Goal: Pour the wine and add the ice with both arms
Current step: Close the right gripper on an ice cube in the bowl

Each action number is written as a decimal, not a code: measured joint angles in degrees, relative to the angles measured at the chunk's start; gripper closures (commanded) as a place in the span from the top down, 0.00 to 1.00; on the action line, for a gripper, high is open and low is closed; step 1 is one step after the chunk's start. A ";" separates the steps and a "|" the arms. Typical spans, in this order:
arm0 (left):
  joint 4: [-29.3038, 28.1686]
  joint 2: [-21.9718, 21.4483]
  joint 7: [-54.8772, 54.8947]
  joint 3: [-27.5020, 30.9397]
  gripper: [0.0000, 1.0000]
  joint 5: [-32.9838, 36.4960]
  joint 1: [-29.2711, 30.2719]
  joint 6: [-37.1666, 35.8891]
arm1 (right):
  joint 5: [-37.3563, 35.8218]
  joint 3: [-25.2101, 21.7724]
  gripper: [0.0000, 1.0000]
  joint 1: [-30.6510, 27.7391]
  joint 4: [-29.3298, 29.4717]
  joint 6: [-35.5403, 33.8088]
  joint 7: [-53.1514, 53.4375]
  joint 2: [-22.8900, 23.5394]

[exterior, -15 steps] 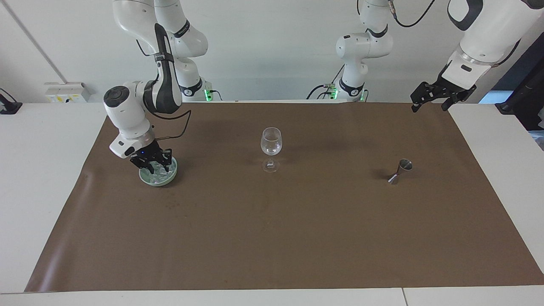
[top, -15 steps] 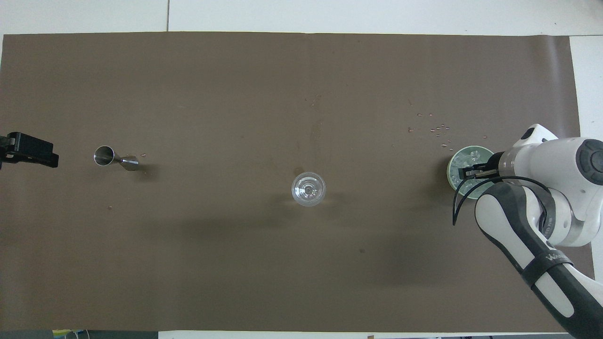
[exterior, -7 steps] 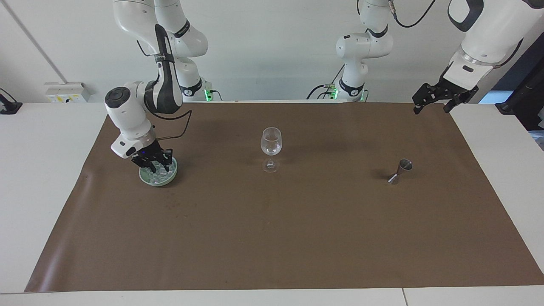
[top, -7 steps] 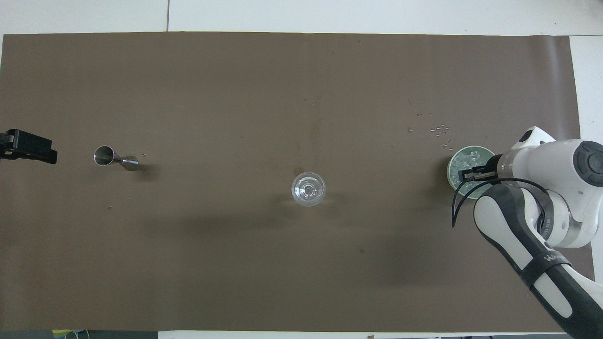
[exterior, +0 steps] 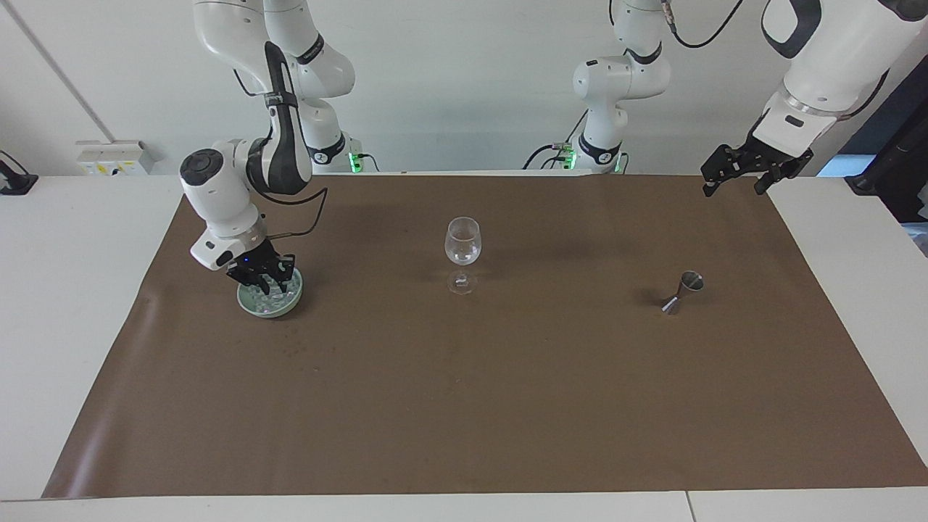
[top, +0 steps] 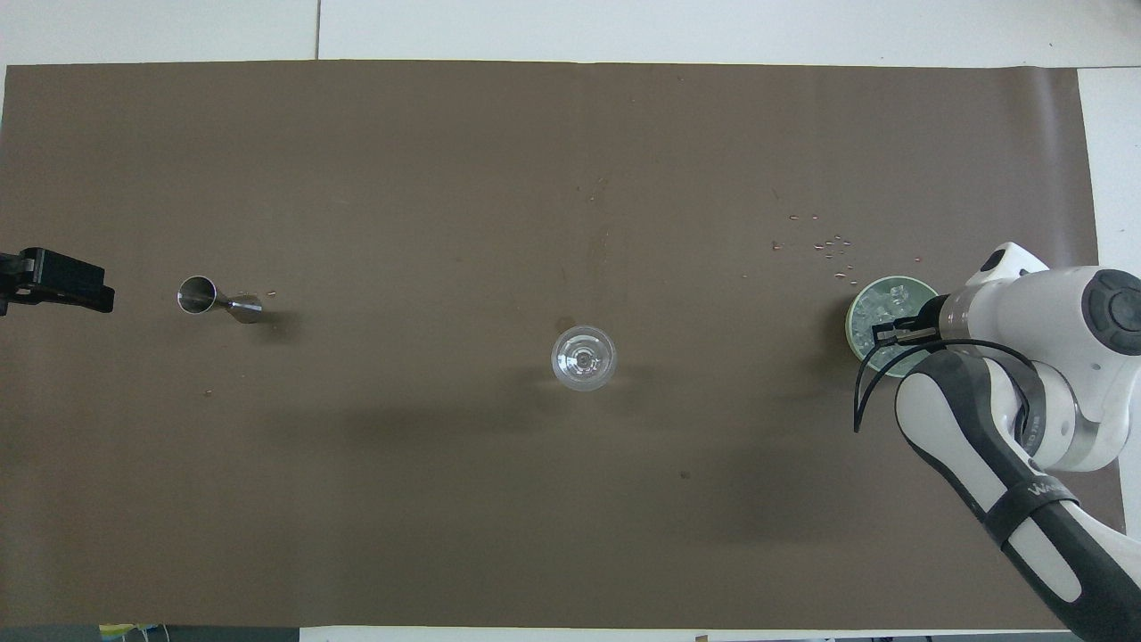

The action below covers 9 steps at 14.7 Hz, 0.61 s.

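Two high, opposed views; shared table [exterior: 72, 290].

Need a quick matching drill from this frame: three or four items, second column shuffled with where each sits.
Column one:
1. clear stemmed wine glass
2. small steel cone jigger
3. pale green dish of ice
4. left gripper

Column two:
A. toward the right arm's end, right gripper down in it
B. middle of the brown mat
C. raised over the mat's edge, waiting
D. toward the left arm's end

Pairs: 1-B, 2-D, 3-A, 4-C
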 measured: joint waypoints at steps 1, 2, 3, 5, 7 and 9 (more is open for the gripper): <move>0.00 0.00 0.00 -0.01 1.00 0.00 0.00 0.00 | 0.00 0.00 0.37 0.00 0.00 0.00 0.00 -0.01; 0.00 0.00 0.00 0.02 1.00 0.00 0.01 0.00 | 0.00 0.00 0.38 0.00 0.00 0.01 0.00 -0.01; 0.00 0.00 0.00 0.06 1.00 0.00 0.04 0.00 | 0.00 0.00 0.40 0.00 0.00 0.03 0.00 -0.02; 0.00 0.00 0.00 0.21 1.00 0.00 0.09 0.00 | 0.00 0.00 0.40 0.00 0.00 0.04 0.00 -0.02; 0.00 0.00 0.00 0.22 1.00 0.00 0.09 0.00 | 0.00 0.00 0.40 0.00 0.00 0.05 0.00 -0.02; 0.00 0.00 0.00 0.22 1.00 0.00 0.09 0.00 | 0.00 0.00 0.34 0.00 0.00 0.07 0.00 -0.04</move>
